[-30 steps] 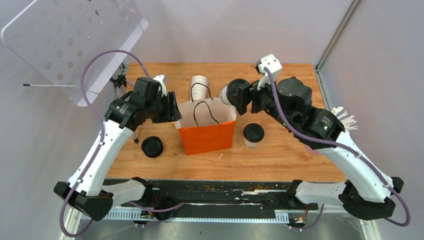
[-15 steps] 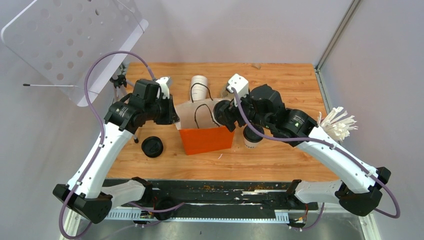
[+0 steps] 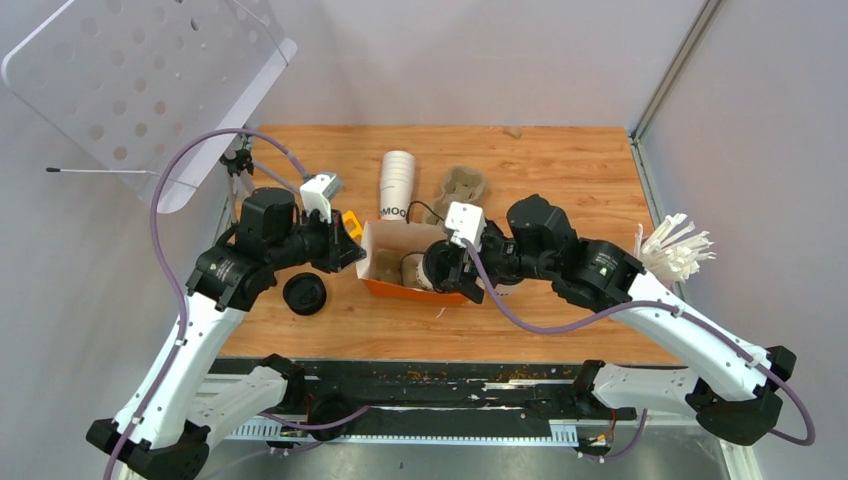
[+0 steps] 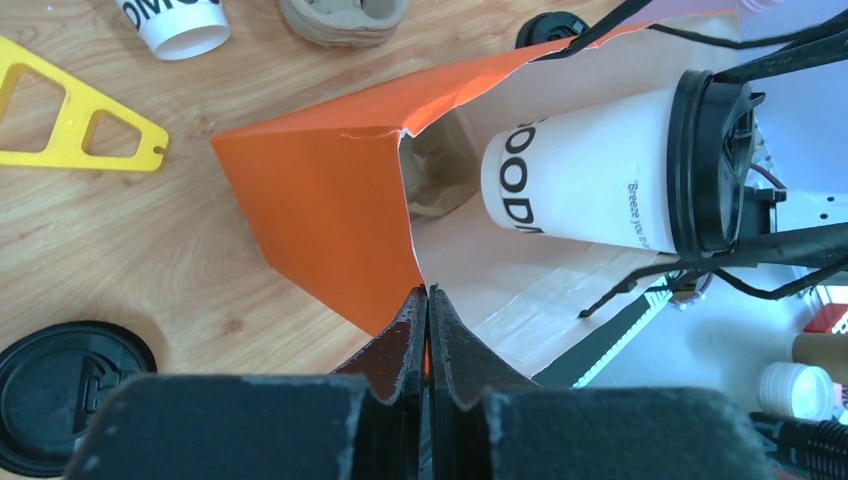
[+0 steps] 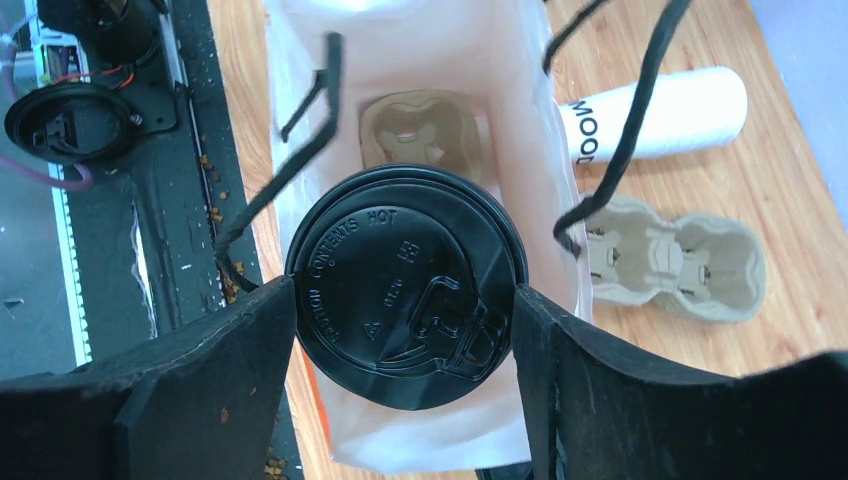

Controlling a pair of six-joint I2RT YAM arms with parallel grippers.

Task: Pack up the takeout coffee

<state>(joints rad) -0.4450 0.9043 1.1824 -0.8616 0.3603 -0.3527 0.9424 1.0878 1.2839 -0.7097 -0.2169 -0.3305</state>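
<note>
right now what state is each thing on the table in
orange bag, mouth open, rim pinched
takeout coffee, lidded, gripped, partway inside bag
left gripper, shut on bag rim
right gripper, closed around the coffee
loose black lid, lying flat, unattached
stack of cups, lying on its side

Lidded takeout coffee [image 4: 600, 165], white cup, dark lettering, black lid, tipped sideways, seemingly partway inside orange bag [image 4: 320, 220]
</note>
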